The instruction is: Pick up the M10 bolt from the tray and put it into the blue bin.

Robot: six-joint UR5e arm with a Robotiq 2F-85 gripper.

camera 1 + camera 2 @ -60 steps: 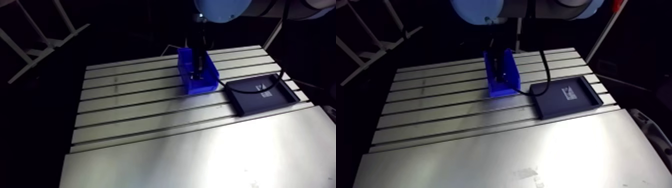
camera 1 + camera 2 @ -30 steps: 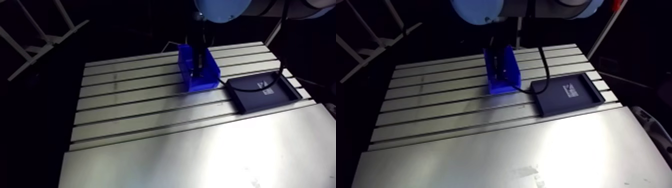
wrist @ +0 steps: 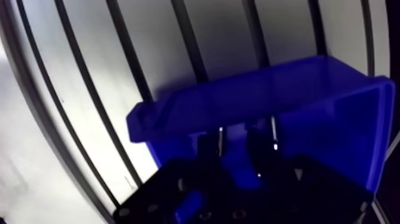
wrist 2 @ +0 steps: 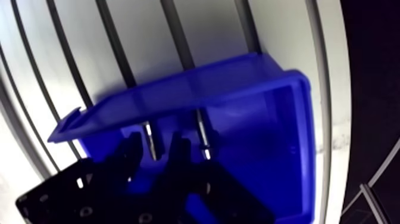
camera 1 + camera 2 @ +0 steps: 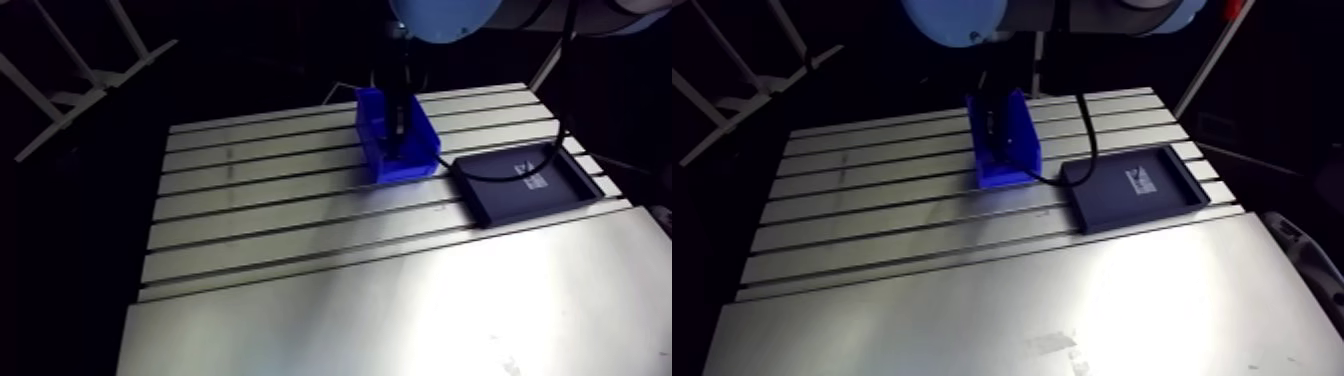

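Shiny metal bolts are made out in the blue bin, by the claw's fingers; the tray [image 5: 495, 197] shows only a pale marking [image 5: 530, 178]. The claw is held low inside the bin, its fingers [image 4: 134, 152] spread, with a shiny bolt showing in the gap against the blue floor. The tray is set just beside the bin on the slotted desk [image 5: 300, 250], and a straight rise clear of the bin walls is judged to be called for.

Blue bin [image 5: 405, 170] upright just beside black tray [image 5: 500, 197], perhaps not touching.
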